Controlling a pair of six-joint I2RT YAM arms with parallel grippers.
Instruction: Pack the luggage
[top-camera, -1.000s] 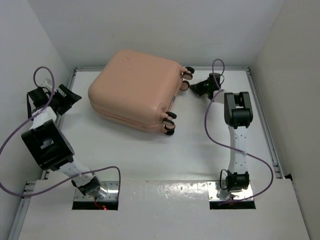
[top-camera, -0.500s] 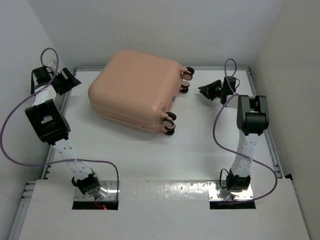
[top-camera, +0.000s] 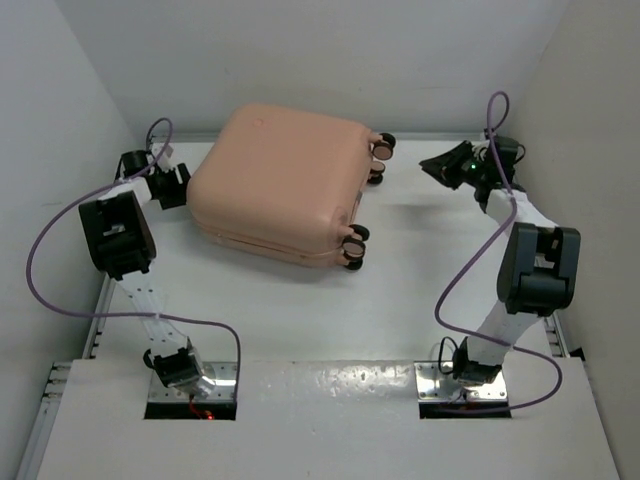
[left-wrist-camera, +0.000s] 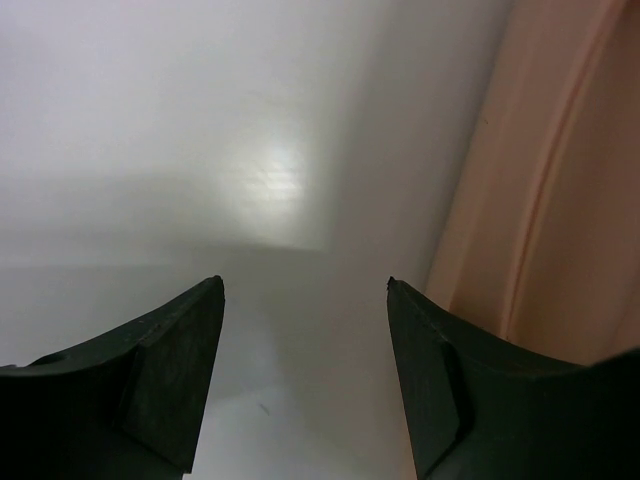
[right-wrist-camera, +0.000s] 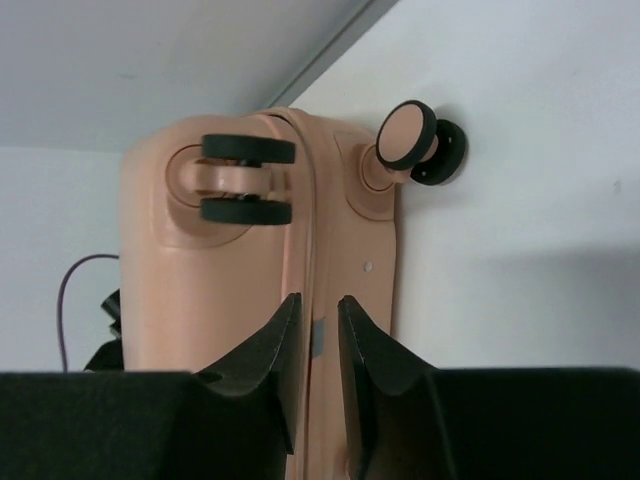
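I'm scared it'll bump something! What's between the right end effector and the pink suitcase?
Nothing but bare white table. The top view shows that stretch clear between the right end effector and the suitcase.

Take the luggage (top-camera: 280, 185) as your landmark: it lies flat on the table (top-camera: 400, 300), toward the far wall.
- Left gripper (top-camera: 172, 186): just beside its left end.
- Right gripper (top-camera: 445, 165): off its right end, apart, facing the wheels (top-camera: 355, 240).
- The 2 arm bases: well nearer you than it.

Luggage (top-camera: 280, 185) blocks far table (top-camera: 330, 320) — near side passable.
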